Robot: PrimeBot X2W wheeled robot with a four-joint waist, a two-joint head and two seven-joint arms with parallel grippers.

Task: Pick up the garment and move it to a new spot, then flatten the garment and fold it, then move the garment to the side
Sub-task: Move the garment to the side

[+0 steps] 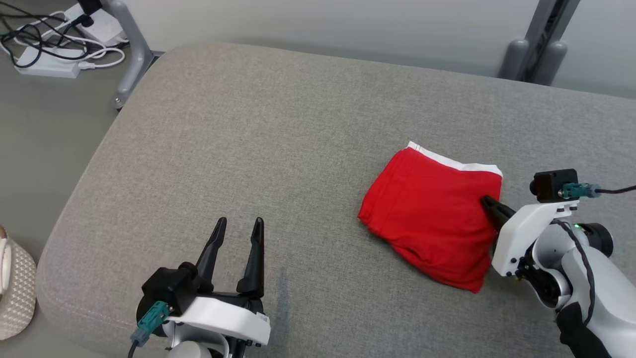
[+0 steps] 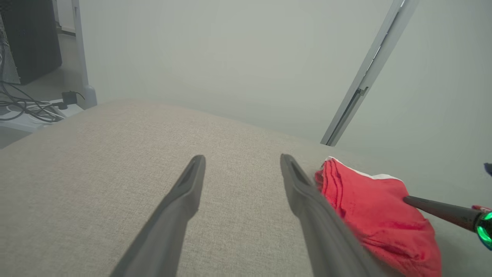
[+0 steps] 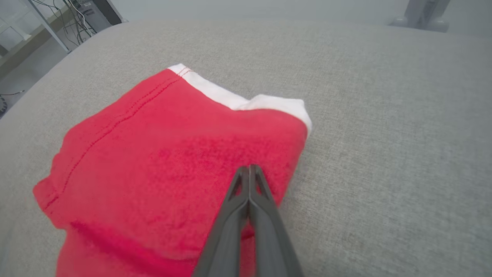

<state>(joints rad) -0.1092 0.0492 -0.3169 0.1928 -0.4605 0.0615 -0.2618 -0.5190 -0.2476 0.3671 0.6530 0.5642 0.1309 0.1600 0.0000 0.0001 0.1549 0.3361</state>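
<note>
One broad grey woven-fabric cushion (image 1: 238, 139) carries everything I'm working with. On its right half, nearer the front edge than the back, lies the red cloth garment with a white waistband (image 1: 427, 219), folded into a compact, roughly square packet. The white band runs along the side facing the cushion's back edge. My right gripper (image 1: 484, 200) comes in from the cushion's right edge, its two dark fingers pressed together with no cloth between them. Its tips are over the garment's right side, near the waistband corner; I cannot tell whether they press on the fabric or sit just above it. My left gripper (image 1: 240, 220) hangs over the front-left part of the cushion, fingers spread wide and holding nothing, well apart from the garment. Off the cushion's back-left corner stands a grey metal frame leg (image 1: 131, 54), with white power strips and tangled black and white cables (image 1: 54, 47) on the floor beside it
</note>
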